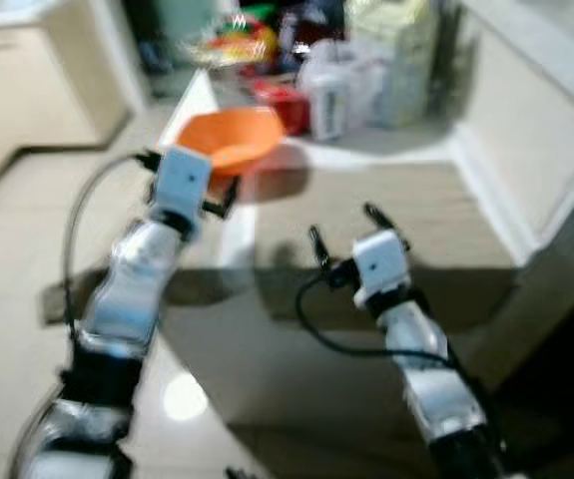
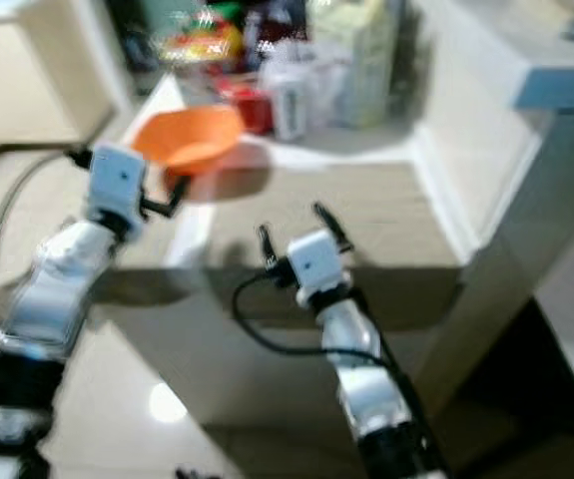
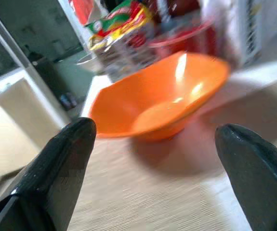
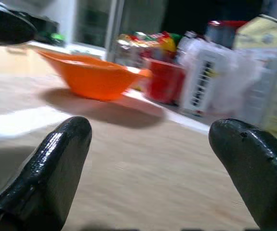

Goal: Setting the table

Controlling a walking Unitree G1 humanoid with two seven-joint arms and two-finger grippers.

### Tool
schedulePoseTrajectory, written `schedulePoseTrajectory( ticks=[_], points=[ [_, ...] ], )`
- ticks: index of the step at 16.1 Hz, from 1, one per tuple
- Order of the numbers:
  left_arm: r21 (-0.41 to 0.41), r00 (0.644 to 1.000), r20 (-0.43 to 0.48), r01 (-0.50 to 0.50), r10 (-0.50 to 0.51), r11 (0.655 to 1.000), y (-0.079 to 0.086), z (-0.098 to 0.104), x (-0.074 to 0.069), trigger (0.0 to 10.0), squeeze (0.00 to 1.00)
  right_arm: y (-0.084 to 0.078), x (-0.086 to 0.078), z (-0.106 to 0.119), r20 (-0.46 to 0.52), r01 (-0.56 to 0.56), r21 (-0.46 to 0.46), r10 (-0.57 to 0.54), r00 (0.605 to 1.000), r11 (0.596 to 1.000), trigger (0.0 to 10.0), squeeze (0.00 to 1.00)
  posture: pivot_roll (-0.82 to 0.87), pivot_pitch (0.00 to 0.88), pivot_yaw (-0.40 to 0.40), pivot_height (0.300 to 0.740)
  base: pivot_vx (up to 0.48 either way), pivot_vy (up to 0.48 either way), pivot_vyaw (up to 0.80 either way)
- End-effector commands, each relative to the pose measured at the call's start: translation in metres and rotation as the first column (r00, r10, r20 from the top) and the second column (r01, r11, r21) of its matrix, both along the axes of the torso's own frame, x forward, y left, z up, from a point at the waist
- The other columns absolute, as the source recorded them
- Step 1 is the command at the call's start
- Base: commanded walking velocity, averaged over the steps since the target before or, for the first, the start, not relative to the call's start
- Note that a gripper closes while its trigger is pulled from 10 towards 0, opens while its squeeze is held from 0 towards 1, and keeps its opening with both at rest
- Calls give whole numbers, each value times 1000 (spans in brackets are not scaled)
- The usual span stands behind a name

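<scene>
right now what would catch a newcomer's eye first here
The orange bowl on the counter's left corner stands out first, with the open left end effector just short of it. Behind it sits a huddle of packets and a red container; the open right end effector hovers mid-counter.

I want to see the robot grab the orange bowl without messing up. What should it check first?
1. Left hand open: ok, its two black fingers stand wide apart.
2. Left hand aimed at the orange bowl: ok, the left wrist view has the bowl centred between the fingers.
3. Bowl free to lift: ok, it sits upright on the table with nothing in it.
4. Room behind the bowl: not ok, a red container and a white plastic bag crowd close by.
5. Right hand out of the way: ok, open, low over the table, apart from the bowl.
6. Steady view: not ok, the head views are blurred.
</scene>
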State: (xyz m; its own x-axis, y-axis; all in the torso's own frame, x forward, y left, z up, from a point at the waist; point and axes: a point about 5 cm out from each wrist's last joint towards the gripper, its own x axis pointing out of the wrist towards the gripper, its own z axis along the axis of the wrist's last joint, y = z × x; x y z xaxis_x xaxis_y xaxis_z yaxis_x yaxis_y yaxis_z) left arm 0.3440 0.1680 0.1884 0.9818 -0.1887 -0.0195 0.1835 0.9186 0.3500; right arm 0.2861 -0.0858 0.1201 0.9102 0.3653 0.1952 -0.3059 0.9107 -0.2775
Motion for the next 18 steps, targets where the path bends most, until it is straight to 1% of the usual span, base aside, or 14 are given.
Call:
schedulePoseTrajectory(
  ticks=[1, 2, 3, 5, 6, 7, 8, 9, 11, 12, 14, 15, 18],
  points=[
    [38, 999, -8, 33, -32, 999, -1, 7, 6, 10000, 0, -1, -2, 4, 7, -1, 1, 1, 1000, 1000, 10000, 0, -106, 5, 122, 740, 0, 0, 0],
    [71, 999, -28, 44, -42, 996, 2, 8, 11, 10000, 0, -2, -5, 4, 8, -1, 1, 1, 1000, 1000, 10000, 0, -115, 15, 128, 740, 0, 0, 0],
    [132, 997, -51, 69, -63, 989, 6, 11, 21, 10000, 0, -6, -10, 4, 4, 2, -4, -2, 1000, 1000, 10000, 0, -129, 30, 134, 740, 0, 0, 0],
    [181, 992, -74, 114, -102, 977, 8, 14, 30, 10000, 0, -14, -23, 5, -3, 2, -15, -2, 1000, 1000, 10000, 0, -162, 55, 140, 740, 0, 0, 0],
    [208, 990, -83, 131, -116, 969, 9, 17, 40, 10000, 0, -22, -34, 5, -9, 2, -28, -2, 1000, 1000, 10000, 0, -177, 67, 142, 740, 0, 0, 0],
    [216, 990, -84, 129, -113, 968, 11, 17, 43, 10000, 0, -26, -39, 4, -17, 5, -35, -6, 1000, 999, 10000, 0, -184, 72, 143, 740, 0, 0, 0],
    [230, 990, -85, 128, -111, 965, 12, 19, 51, 10000, 0, -41, -56, 3, -35, 28, -52, -30, 999, 998, 10000, 0, -215, 90, 144, 740, 0, 0, 0],
    [234, 990, -85, 126, -109, 964, 12, 19, 53, 10000, 0, -44, -59, 3, -37, 35, -55, -37, 999, 998, 10000, 0, -215, 90, 144, 740, 0, 0, 0],
    [237, 992, -77, 113, -97, 965, 13, 23, 59, 10000, 0, -60, -77, 5, -37, 63, -77, -66, 997, 995, 10000, 0, -255, 105, 137, 740, 0, 0, 0],
    [243, 993, -67, 108, -94, 964, 13, 25, 62, 10000, 0, -67, -88, 4, -55, 78, -101, -83, 995, 992, 10000, 0, -269, 111, 133, 740, 0, 0, 0],
    [235, 992, -75, 114, -98, 965, 12, 23, 64, 10000, 0, -71, -95, 4, -77, 83, -118, -92, 993, 989, 10000, 0, -287, 119, 129, 740, 0, 0, 0],
    [223, 989, -97, 135, -116, 965, 9, 20, 64, 10000, 0, -73, -98, 4, -85, 88, -125, -99, 992, 988, 10000, 0, -294, 126, 126, 740, 0, 0, 0],
    [229, 983, -133, 157, -129, 961, 7, 14, 65, 10000, 0, -76, -103, 6, -98, 91, -131, -104, 990, 987, 10000, 0, -302, 137, 125, 740, 0, 0, 0]
  ],
)
